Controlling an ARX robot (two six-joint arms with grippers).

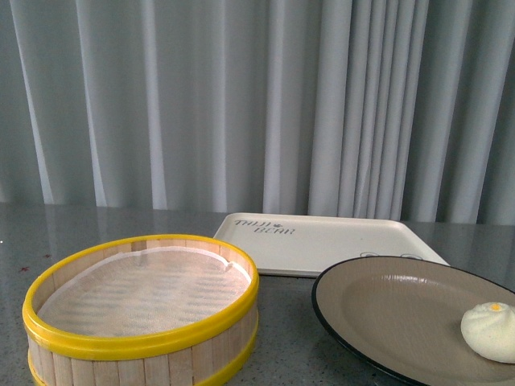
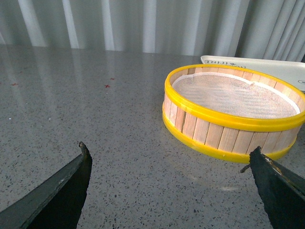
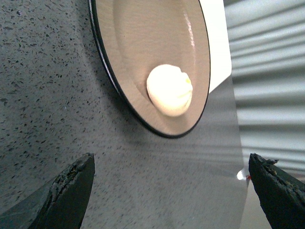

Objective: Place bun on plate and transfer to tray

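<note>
The left gripper (image 2: 168,147) hangs spread and empty, with the steamer basket (image 2: 228,119) ahead of its fingers. The right gripper (image 3: 170,156), also spread, faces the plate (image 3: 138,47). The bun (image 3: 169,90) sits by the rim nearest its fingers. Pinch that rim beside the bun, keep the plate level, and carry it to the tray (image 1: 338,241), which is apparently just beyond.

Bun (image 1: 489,330): matt, doughy skin, pleated at the top.
Plate (image 1: 386,305): smooth beige glaze, slight sheen, thin black rim.
Tray (image 1: 338,241): cream plastic, smooth, satin.
Steamer basket (image 1: 145,354): bare pale wood slats, matt; glossy yellow hoops.
Liner (image 1: 145,293): white mesh cloth.
Table (image 2: 71,109): grey speckled stone-like top, polished, reflective.
Curtain (image 1: 201,96): grey cloth, matt.
Left gripper (image 2: 169,149), right gripper (image 3: 170,157): fingers dark, matt, ragged-edged.
</note>
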